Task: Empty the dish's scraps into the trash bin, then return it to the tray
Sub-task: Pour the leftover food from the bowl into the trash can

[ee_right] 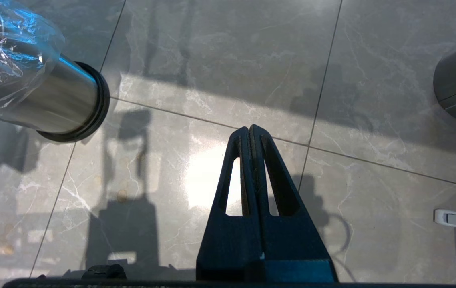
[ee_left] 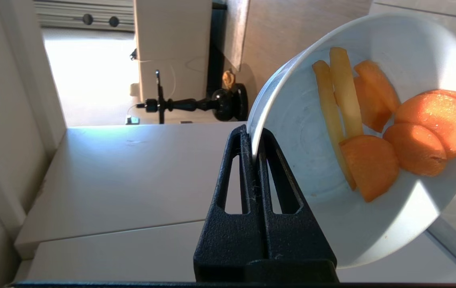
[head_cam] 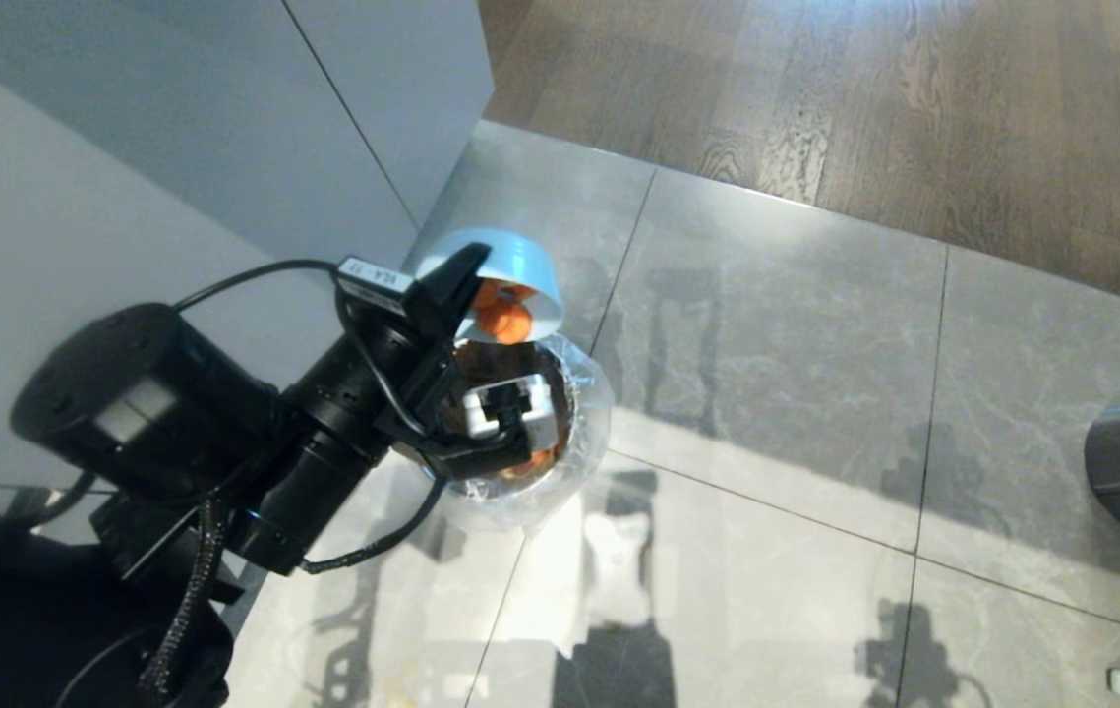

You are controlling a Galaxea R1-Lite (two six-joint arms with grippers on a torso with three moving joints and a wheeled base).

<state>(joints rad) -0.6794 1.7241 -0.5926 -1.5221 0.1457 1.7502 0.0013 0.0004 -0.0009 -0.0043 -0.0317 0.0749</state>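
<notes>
The left end effector is clamped tight on the rim of the dish, one finger inside the white bowl and one outside, and holds it tipped steeply on its side just above the far edge of the trash bin. The scraps, orange rounds and pale yellow strips, cling to the inside of the dish, bunched toward its lower side; in the head view they sit right at the lip over the bin's bag-lined mouth. So the carry to the bin looks finished and the pour is under way but not complete: nothing from this dish can be seen falling, and the pieces probably need more tilt or a shake to slide out. After that the emptied dish must go back to the tray, which is in none of the views. The right end effector hangs idle over the tiled floor, fingers pressed together and holding nothing.
</notes>
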